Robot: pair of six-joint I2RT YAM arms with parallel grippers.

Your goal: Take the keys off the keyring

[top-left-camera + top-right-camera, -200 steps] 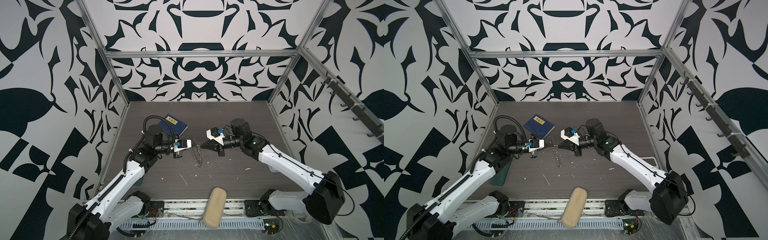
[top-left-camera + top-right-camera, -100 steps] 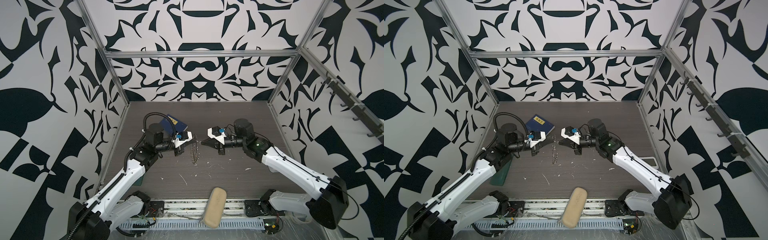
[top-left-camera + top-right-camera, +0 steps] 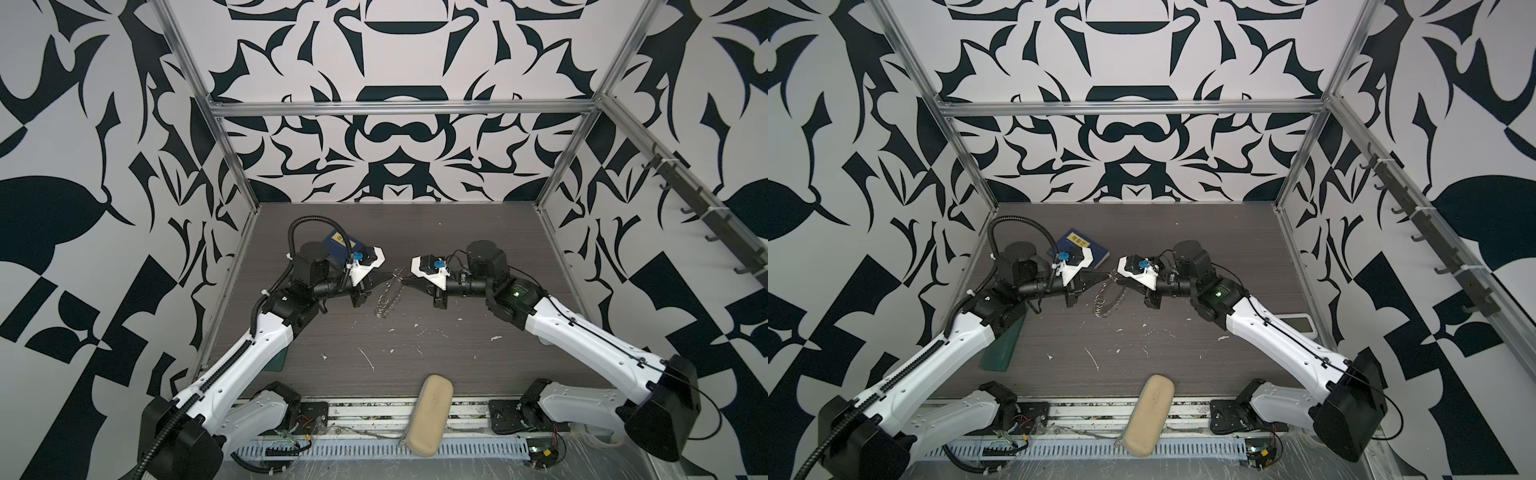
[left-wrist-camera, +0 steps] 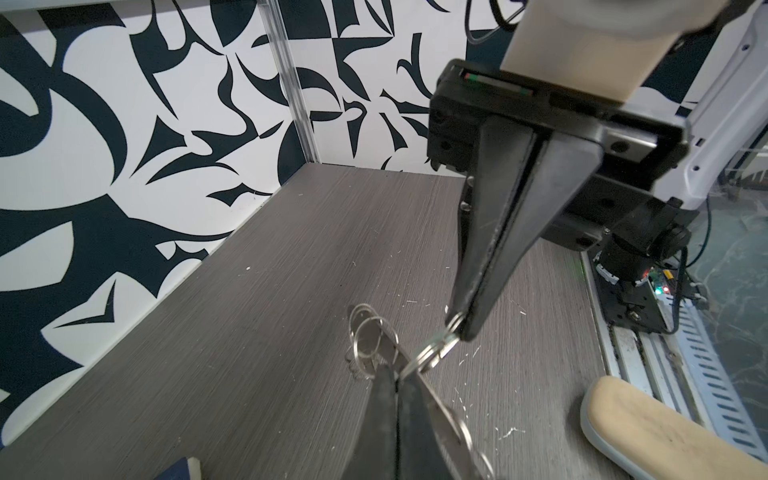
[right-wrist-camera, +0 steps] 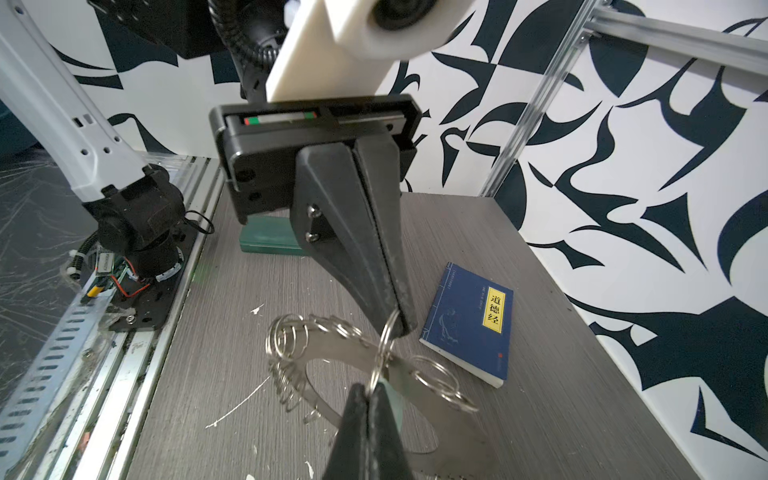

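**Fig.** Key separation set up, nothing freed yet.

- **Left tool** (image 3: 392, 274): I see it pressed shut on a wire split ring (image 5: 384, 345) at the rim of the keyring (image 5: 340, 347).
- **Keyring:** it hangs tilted between and below the two tool tips. Its low edge is clear of the tabletop (image 3: 457, 365).
- **Keys** (image 5: 394, 400): only the mint tag shows. It lies just beside the tip of the right tool (image 3: 402, 282) and apparently threads that same split ring.
- **Right tool:** closed, I judge on the tag end.

Both grips look placed to me. Working the keys off the coil remains.
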